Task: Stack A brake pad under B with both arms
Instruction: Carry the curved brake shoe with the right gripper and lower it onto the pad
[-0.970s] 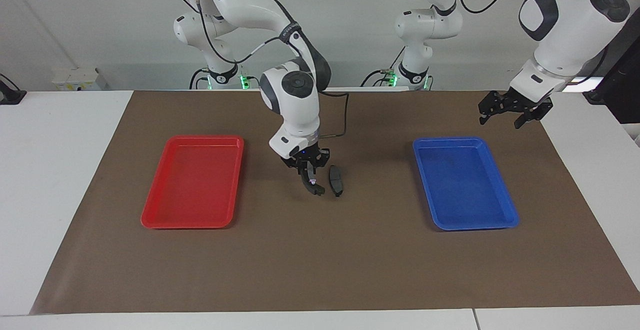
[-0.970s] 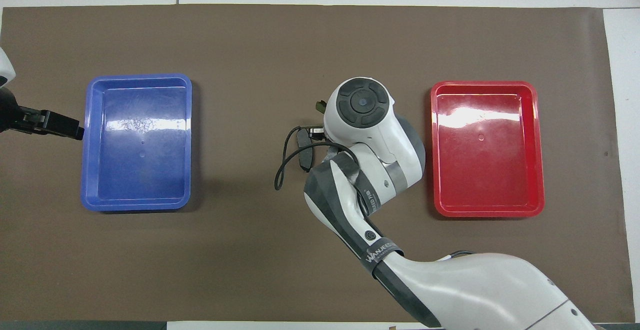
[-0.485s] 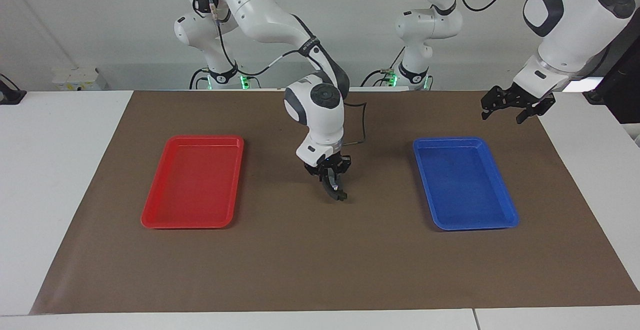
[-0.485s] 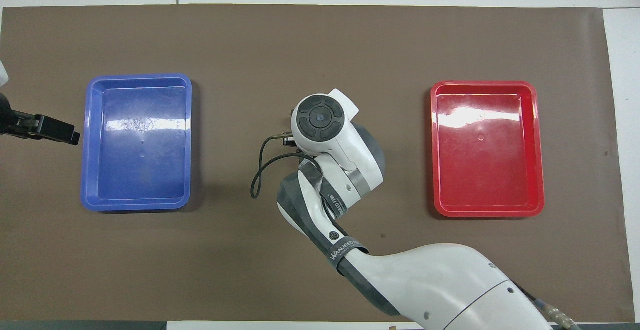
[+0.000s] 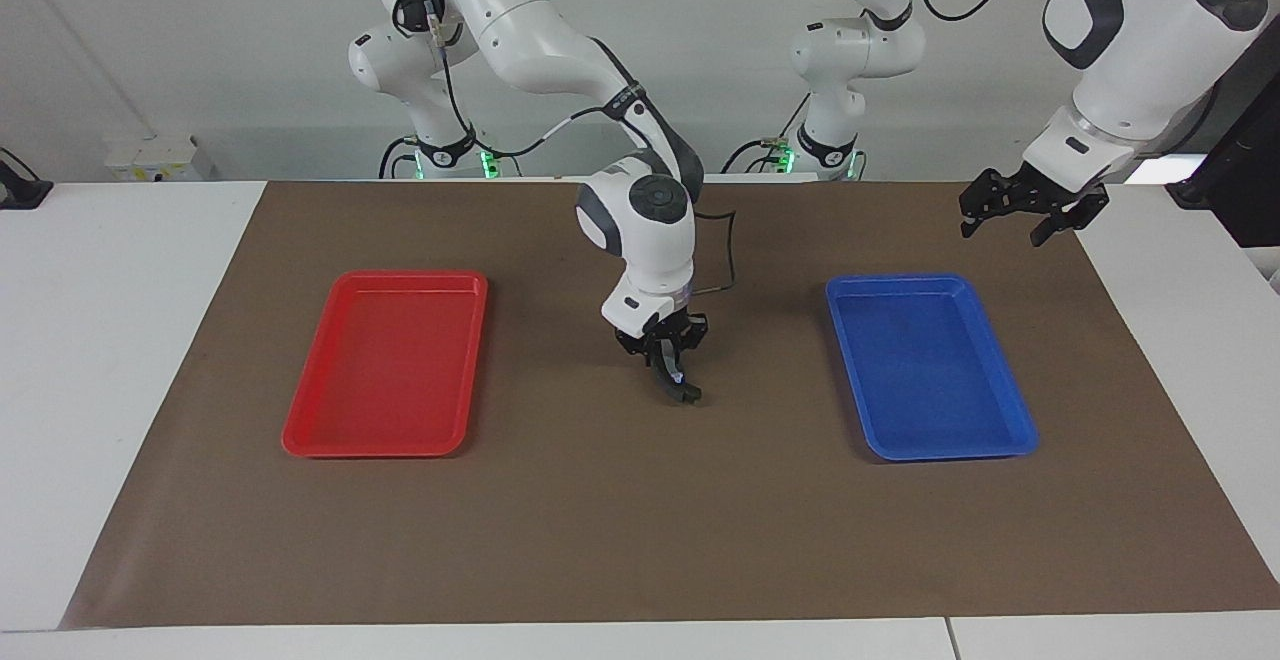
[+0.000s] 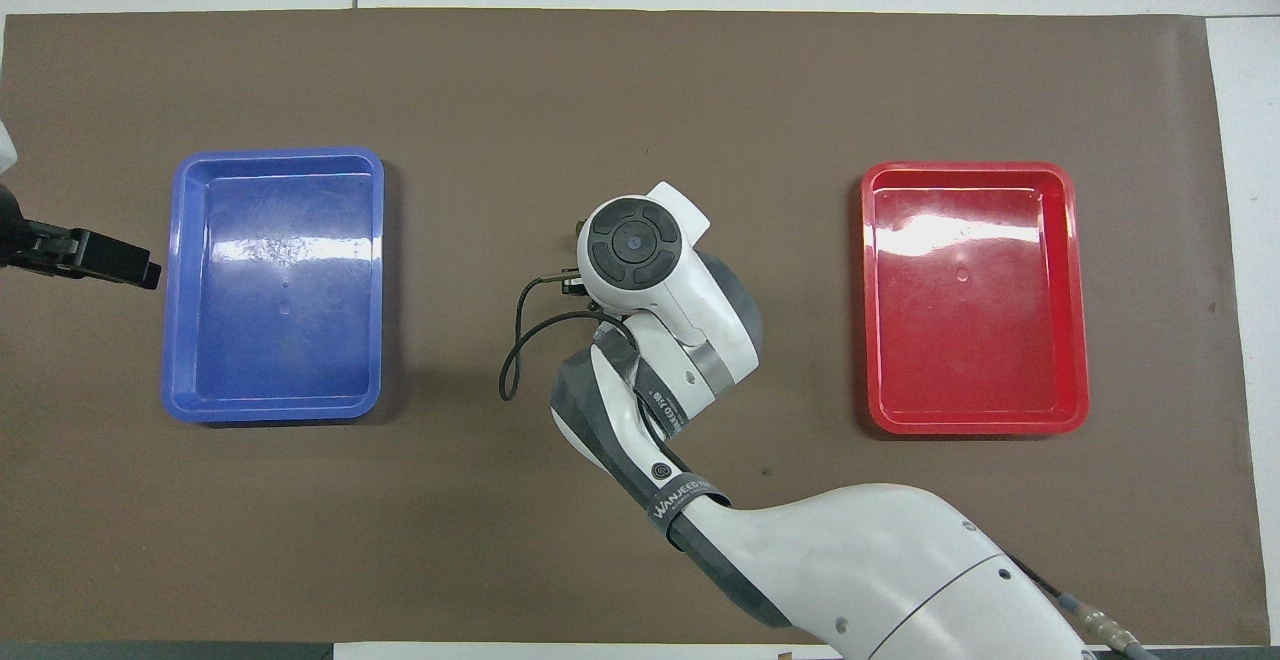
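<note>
1. Your right gripper (image 5: 676, 381) sits low over the middle of the brown mat (image 5: 640, 540), between the two trays. Its fingertips are pinched together on B (image 5: 672, 384), the dark curved piece with a small pale spot, which hangs down toward the mat. My guess is it's held that way so it can go down lengthwise on the pad.

2. The A brake pad doesn't show clearly in either view. From the facing side the gripper and B cover that spot, and from overhead the wrist sits right over it. So I can't tell you if B is touching it or just hovering above.

3. Your left gripper (image 5: 1015, 220) is parked up in the air at the left arm's end of the table, by the blue tray (image 5: 1010, 445), fingers spread and empty. Looks like it's just waiting out of the way.

4. The red tray (image 5: 300, 440) and the blue one both look empty, so the stacking seems meant for the mat itself.
</note>
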